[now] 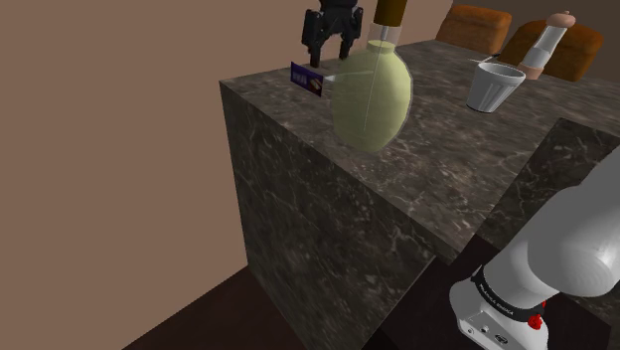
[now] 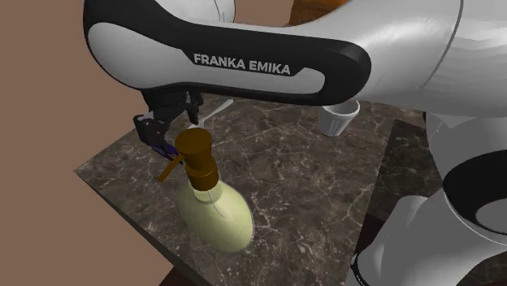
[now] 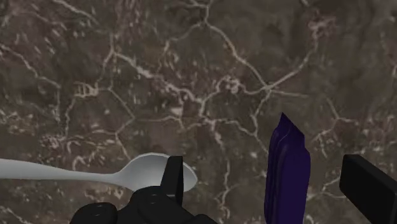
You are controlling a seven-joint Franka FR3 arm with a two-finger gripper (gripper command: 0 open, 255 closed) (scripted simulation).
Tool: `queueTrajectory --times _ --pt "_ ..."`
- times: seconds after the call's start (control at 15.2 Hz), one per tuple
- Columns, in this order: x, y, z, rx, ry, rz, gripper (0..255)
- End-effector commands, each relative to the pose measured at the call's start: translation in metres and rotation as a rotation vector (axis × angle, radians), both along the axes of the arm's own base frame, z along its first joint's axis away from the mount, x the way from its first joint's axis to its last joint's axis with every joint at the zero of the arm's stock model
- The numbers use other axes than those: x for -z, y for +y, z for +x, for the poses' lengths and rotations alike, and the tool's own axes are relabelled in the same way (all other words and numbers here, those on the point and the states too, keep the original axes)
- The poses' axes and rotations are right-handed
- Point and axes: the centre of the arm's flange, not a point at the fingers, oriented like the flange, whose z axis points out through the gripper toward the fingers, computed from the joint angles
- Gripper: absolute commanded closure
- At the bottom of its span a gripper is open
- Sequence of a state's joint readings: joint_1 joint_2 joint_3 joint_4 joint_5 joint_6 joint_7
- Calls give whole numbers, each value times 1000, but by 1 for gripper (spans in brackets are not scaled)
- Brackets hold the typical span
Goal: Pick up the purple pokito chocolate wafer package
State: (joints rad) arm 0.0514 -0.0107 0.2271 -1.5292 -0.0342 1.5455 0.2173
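While I hang over a corner of the dark, white-veined worktop (image 1: 447, 169), the big pale yellow-green pump bottle (image 1: 373, 99) with its brown top is just beside me, and a white cup (image 1: 492, 87) sits well apart from it. My gripper (image 1: 329, 55) is spread wide. A white spoon (image 3: 76, 170) lies by one finger. The purple wafer package (image 3: 286, 172) stands on edge between my fingers, touched by neither.

Shoulder view: yellow-green pump bottle (image 1: 373, 94) on dark marble counter (image 1: 328, 219); white cup (image 1: 494, 87) at 3 o'clk of bottle; white spoon (image 3: 76, 170) lies flat on counter.
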Motion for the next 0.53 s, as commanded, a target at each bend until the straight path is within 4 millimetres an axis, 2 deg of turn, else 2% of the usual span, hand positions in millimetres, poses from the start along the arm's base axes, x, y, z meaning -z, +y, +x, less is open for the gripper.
queueTrajectory --times 0.0,0.13,0.46 --pt "0 16 25 6 2 11 0" --pt "-3 28 44 9 3 19 0" --pt "23 28 44 9 3 19 0"
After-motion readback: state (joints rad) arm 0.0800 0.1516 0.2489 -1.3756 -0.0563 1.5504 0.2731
